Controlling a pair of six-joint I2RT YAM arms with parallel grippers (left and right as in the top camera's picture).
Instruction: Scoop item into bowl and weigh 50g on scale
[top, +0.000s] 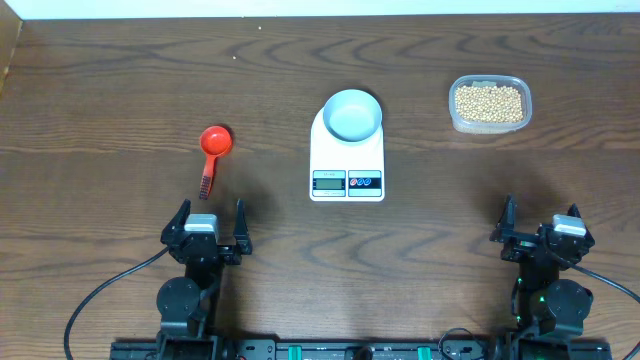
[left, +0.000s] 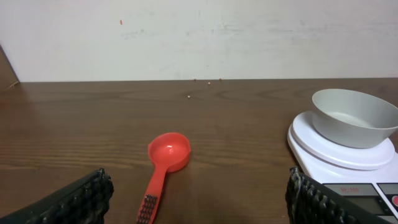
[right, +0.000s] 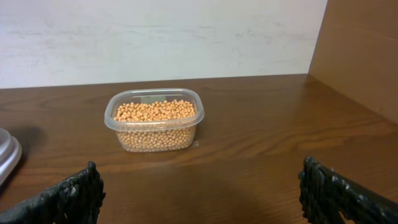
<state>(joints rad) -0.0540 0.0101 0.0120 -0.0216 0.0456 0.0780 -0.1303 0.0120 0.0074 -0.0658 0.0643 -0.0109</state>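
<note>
The tan beans (top: 489, 102) (right: 155, 111) fill a clear plastic tub (top: 489, 104) (right: 155, 121) at the table's far right. The empty grey bowl (top: 353, 114) (left: 352, 117) stands on the white scale (top: 347, 158) (left: 339, 160) at the table's centre. A red scoop (top: 213, 150) (left: 164, 163) lies on the wood left of the scale, handle toward me. My left gripper (top: 211, 222) (left: 199, 200) is open near the front edge, just behind the scoop's handle. At the front right my right gripper (top: 540, 222) (right: 200, 193) is open too, well short of the tub. Both hold nothing.
A brown board (right: 364, 50) stands upright along the table's right side, beyond the tub. A pale wall (left: 199, 37) runs behind the table's far edge. A few tiny loose specks (left: 209, 83) lie on the wood near that edge.
</note>
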